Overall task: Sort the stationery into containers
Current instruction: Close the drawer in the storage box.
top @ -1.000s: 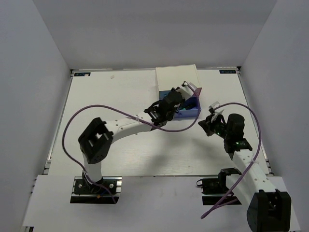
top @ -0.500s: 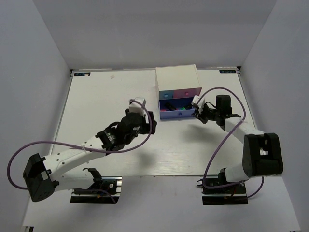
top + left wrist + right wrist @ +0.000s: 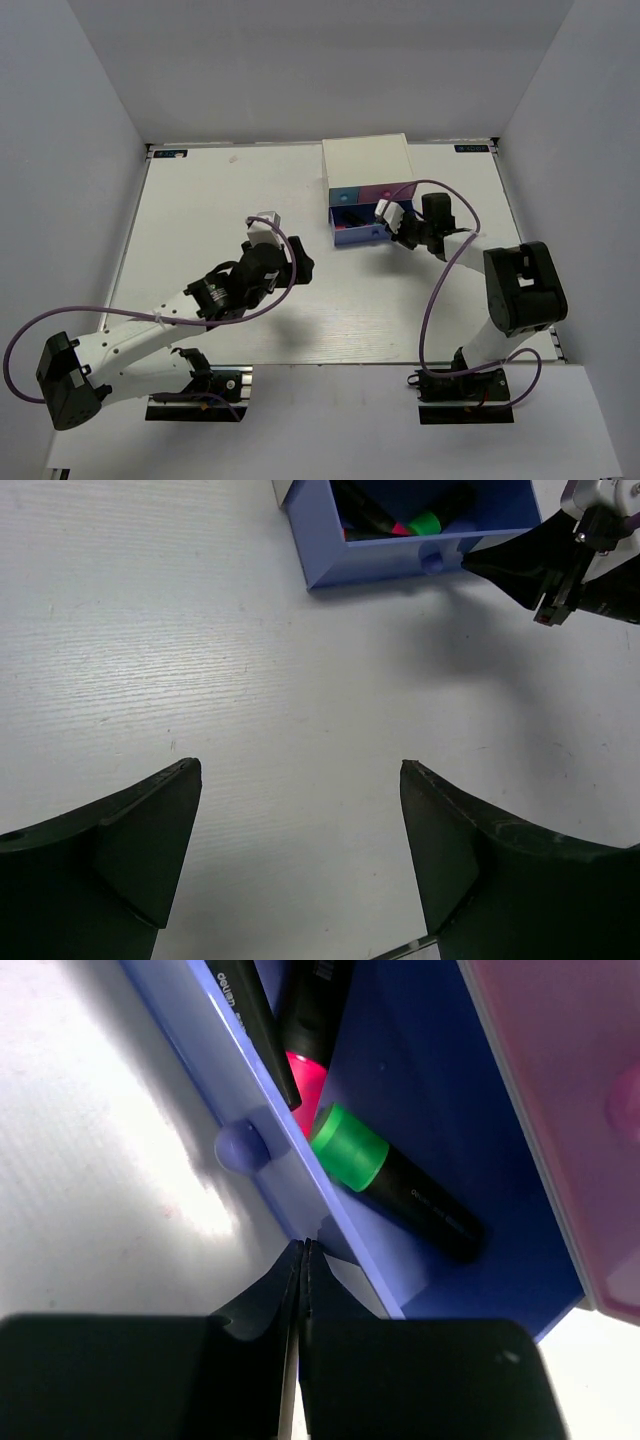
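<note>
right gripper (image 3: 303, 1249) pressed together, tips against the blue drawer (image 3: 190, 1055) front, green highlighter (image 3: 395, 1185) just past them inside; left gripper (image 3: 300, 775) spread wide over the white surface (image 3: 300, 680)

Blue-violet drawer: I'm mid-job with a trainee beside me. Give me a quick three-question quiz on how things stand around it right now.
1. True or false: the left tool is open above the table, holding nothing.
2. Which cap colours show inside the blue-violet drawer? A) green and pink B) yellow and white C) no caps show
3. Fill in: the right tool is ____, with its tips at the drawer's front wall near the knob.

Key: 1 true. 2 A. 3 shut.
</note>
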{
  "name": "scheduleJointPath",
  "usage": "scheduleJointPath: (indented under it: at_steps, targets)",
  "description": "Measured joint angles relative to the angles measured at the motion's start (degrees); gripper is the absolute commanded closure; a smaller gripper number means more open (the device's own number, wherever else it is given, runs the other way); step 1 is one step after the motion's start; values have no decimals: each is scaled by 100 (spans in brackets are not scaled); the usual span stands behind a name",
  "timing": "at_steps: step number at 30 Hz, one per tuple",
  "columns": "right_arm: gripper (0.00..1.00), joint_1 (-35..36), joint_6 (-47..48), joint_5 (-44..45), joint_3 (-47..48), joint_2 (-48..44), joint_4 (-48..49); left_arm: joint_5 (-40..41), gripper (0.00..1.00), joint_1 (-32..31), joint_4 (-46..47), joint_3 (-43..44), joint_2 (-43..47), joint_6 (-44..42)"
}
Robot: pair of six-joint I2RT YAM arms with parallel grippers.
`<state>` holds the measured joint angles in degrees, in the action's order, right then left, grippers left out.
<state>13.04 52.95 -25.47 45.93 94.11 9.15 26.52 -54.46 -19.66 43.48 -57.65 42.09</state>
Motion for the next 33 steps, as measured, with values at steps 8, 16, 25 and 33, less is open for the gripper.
scheduleJointPath:
  at_steps: [8,16,25,33]
  targets:
    - [100,297,7,549,398,505,363,4,9,0,-59,-31,-79,70]
    - [100,494,155,446,868,715,518,4,9,0,-138,-31,-201,83]
    - [100,693,184,236,1491,1154,402,4,8,0,-138,-31,-201,85]
    - [100,761,125,310,1827,1464,391,11,8,0,-195,-31,-199,85]
